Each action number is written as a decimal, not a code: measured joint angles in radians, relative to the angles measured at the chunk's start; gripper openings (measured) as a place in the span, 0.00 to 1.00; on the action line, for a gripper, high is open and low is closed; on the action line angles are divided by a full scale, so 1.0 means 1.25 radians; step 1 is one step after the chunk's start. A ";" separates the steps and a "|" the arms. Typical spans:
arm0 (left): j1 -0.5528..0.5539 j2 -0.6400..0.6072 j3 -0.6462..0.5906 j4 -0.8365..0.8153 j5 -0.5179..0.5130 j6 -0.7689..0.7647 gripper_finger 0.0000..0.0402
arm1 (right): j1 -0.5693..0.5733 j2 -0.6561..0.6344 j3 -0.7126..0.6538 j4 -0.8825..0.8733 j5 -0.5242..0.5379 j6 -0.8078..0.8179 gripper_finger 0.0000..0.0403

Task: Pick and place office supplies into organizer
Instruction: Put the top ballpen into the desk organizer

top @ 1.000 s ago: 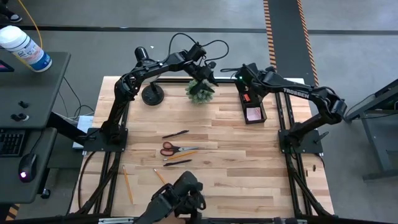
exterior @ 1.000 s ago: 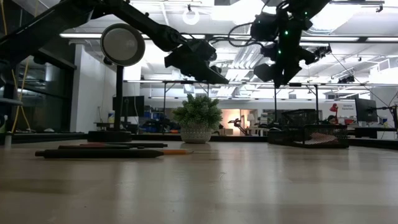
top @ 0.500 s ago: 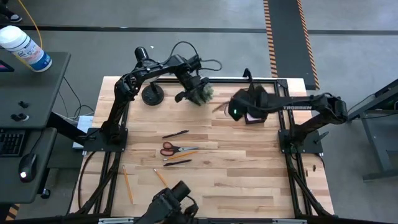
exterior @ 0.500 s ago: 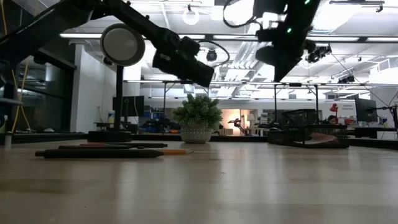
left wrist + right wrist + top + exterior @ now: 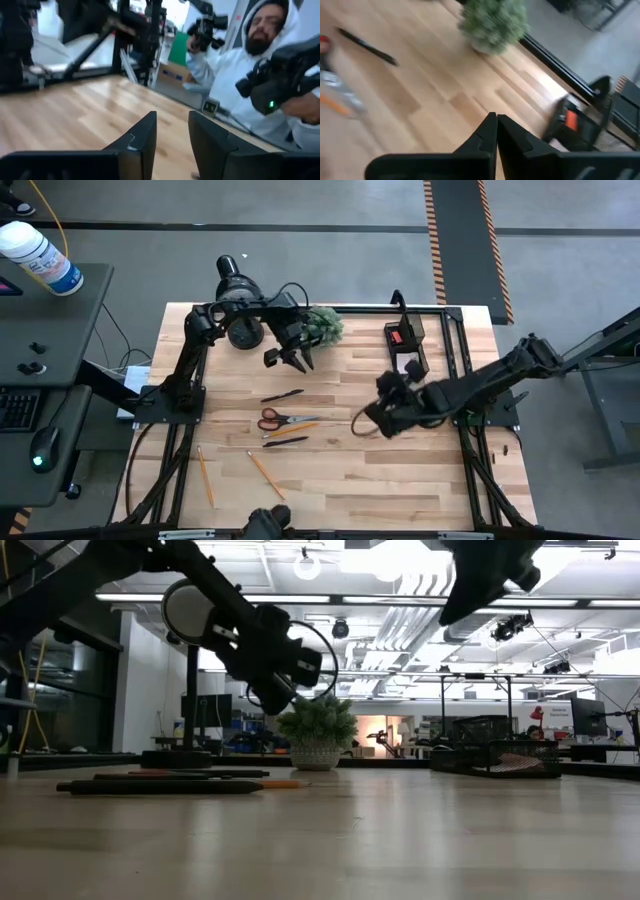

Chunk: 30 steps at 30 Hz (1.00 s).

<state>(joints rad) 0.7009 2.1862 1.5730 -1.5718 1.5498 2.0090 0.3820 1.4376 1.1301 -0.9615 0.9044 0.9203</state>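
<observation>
Sitting at the back right of the table [image 5: 400,480] is the organizer [image 5: 407,350], a black mesh box with something red in one section and a pink pad in the other — the right wrist view catches it too, off beside the plant [image 5: 324,325]. Most of the office supplies are loose on the wood, left of centre: a black pen [image 5: 282,395], the red-handled scissors [image 5: 284,419] just in front of it, an orange pencil [image 5: 293,429] and another black pen [image 5: 285,442] lying close under those, then two more pencils nearer the front edge, one at [image 5: 205,477] and one at [image 5: 266,476]. The right gripper [image 5: 366,423] hangs above the boards right of that cluster, fingers [image 5: 492,135] pressed together with nothing between them. The left gripper [image 5: 293,361] is up near the plant and the desk lamp [image 5: 243,332], above the table; its fingers [image 5: 142,137] stand a little apart, a clear gap between them and nothing in it. From the left wrist view, a person in a white hoodie [image 5: 250,95] is beyond the table edge.
</observation>
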 joint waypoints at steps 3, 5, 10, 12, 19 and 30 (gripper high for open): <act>-0.025 -0.014 -0.018 0.000 0.014 0.005 0.22 | 0.043 0.015 0.000 0.022 0.010 0.012 0.01; -0.045 -0.026 -0.019 0.000 0.015 0.006 0.21 | 0.059 0.029 0.000 0.030 0.011 0.012 0.01; -0.077 -0.095 -0.003 0.001 -0.010 0.014 0.15 | 0.071 0.075 0.000 0.037 0.024 0.015 0.01; -0.075 -0.128 0.012 0.000 -0.026 0.007 0.13 | 0.071 0.094 0.000 0.043 0.026 0.015 0.01; -0.074 -0.297 0.006 0.001 -0.082 -0.058 0.05 | 0.086 0.149 0.000 0.059 0.057 0.019 0.01; -0.130 -0.466 -0.089 0.007 -0.043 -0.060 0.00 | 0.124 0.181 0.000 0.124 0.079 -0.004 0.01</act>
<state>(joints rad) 0.5389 1.6034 1.4615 -1.5635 1.4966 1.9338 0.5366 1.6632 1.1300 -0.8061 1.0036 0.9150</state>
